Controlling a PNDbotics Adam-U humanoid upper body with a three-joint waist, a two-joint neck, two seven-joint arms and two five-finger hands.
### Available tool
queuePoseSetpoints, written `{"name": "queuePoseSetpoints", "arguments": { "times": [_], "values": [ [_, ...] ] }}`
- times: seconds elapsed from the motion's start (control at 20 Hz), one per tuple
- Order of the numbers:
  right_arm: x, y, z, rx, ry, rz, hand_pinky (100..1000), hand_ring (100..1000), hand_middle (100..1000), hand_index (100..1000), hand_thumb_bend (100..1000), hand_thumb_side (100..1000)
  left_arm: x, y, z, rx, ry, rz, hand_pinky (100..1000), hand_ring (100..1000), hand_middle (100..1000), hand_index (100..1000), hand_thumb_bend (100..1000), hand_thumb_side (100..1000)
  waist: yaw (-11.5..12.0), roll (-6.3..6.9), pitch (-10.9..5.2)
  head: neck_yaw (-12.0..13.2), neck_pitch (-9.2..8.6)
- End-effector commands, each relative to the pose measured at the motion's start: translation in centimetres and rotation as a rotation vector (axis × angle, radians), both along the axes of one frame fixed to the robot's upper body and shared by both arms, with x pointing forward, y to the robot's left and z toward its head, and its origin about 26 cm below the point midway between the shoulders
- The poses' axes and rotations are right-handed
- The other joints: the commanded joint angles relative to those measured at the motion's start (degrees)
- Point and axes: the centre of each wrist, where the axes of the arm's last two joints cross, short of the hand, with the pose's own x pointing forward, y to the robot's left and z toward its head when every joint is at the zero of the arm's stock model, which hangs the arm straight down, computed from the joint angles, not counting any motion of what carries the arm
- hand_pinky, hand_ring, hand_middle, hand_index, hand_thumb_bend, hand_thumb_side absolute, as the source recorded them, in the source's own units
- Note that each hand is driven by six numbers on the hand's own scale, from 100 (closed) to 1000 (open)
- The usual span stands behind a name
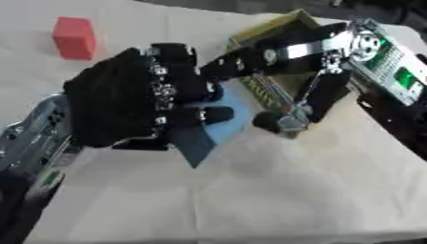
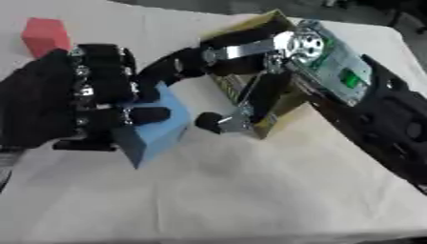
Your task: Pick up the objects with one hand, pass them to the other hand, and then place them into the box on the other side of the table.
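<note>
Fingers (image 2: 146, 114) of left hand (image 2: 58, 102) curled round blue block (image 2: 163, 126), held above cloth-covered table (image 2: 250, 190) near centre. Right hand (image 2: 242, 52) reaching in from 2 o'clock, fingers spread wide and straight, one fingertip touching block's upper edge, thumb hanging at block's 3 o'clock, just apart. Cardboard box (image 1: 275, 33) behind right hand, toward 1 o'clock of block. Red block (image 1: 75, 38) resting on table at 10 o'clock, well apart from both hands.
</note>
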Motion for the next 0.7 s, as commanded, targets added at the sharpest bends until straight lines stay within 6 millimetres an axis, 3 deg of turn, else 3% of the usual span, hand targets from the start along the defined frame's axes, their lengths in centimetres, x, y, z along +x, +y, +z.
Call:
{"name": "queuePoseSetpoints", "arguments": {
  "times": [0.05,0.5,0.7],
  "values": [
    [-0.4,0.6,0.1,-0.029,0.012,0.016,1000,1000,1000,1000,100,313,-1.3,-0.9,1.9,-0.056,-0.055,-0.316,453,410,515,591,452,100,0.04,-0.48,0.06,-0.2,-0.82],
    [-0.9,1.6,-0.3,-0.047,0.067,0.034,1000,1000,1000,1000,100,515,-1.5,-1.0,2.1,-0.065,-0.07,-0.319,457,415,516,592,468,100,0.17,-0.56,0.15,-0.34,-0.92],
    [-0.8,1.8,-0.3,-0.051,0.097,0.022,1000,1000,1000,1000,100,514,-1.6,-1.1,2.2,-0.07,-0.075,-0.328,452,415,516,591,470,100,0.21,-0.58,0.25,-0.41,-0.98]
  ]
}}
